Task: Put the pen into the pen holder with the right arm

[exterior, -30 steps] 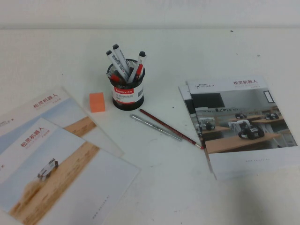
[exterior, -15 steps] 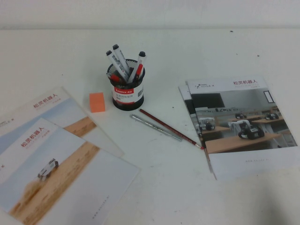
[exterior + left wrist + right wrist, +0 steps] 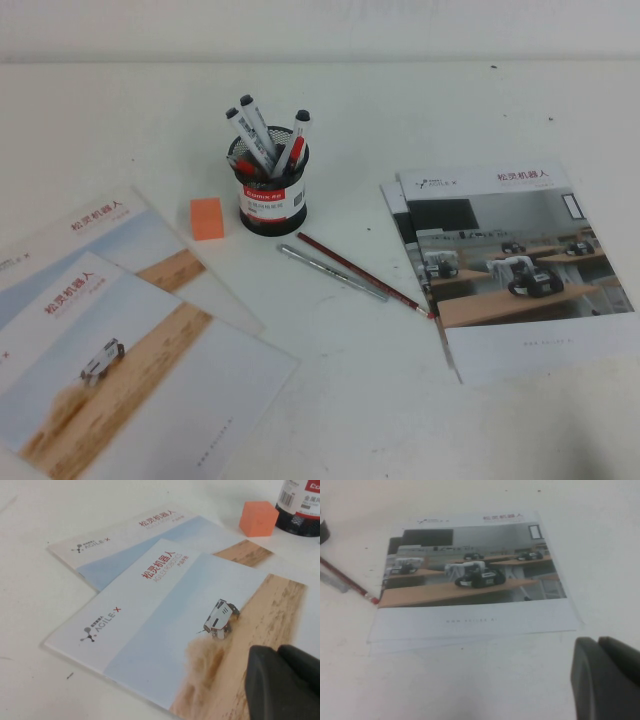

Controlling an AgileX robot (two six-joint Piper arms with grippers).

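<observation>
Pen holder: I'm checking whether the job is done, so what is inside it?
The pen holder holds three white markers standing upright; their lower ends are hidden by mesh. The left tool hovers over brochures and the right tool over bare table.

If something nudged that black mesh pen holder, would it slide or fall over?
The pen holder looks squat, so a low push would probably slide it across the table. The markers lean out above its rim, raising the weight, so a high knock might tip it. Neither arm is near: the left gripper hangs over the brochures and the right gripper over bare table.
</observation>
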